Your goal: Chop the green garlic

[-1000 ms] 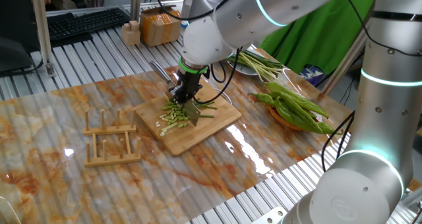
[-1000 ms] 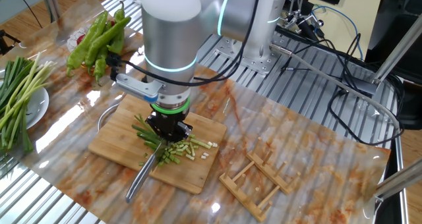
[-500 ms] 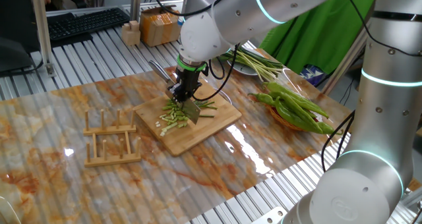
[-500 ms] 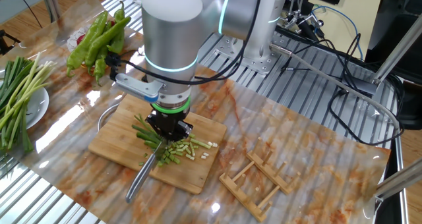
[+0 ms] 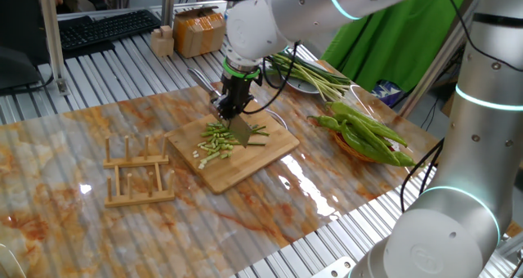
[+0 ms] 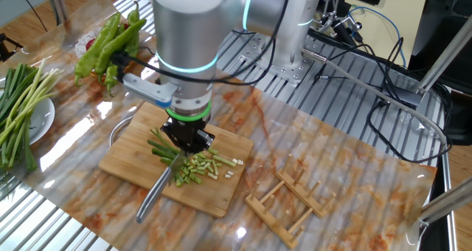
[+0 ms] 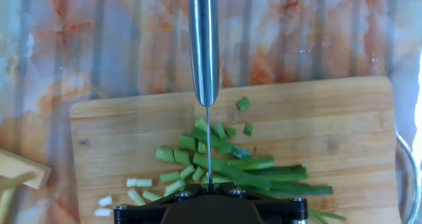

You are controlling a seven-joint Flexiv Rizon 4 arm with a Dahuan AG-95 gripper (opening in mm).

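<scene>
Gripping: black two-finger gripper [image 5: 230, 108] is clamping a steel-handled knife [image 7: 204, 46]
Lying: chopped thin green garlic [image 6: 193, 164] is covering a rectangular bamboo board [image 5: 270, 147]

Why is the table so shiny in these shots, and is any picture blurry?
One fixed view: bright glare streaks on the glossy table beside the board. The other fixed view: a glare patch at the near edge. Hand view: the knife and garlic are sharp; the right edge is washed out white.
</scene>
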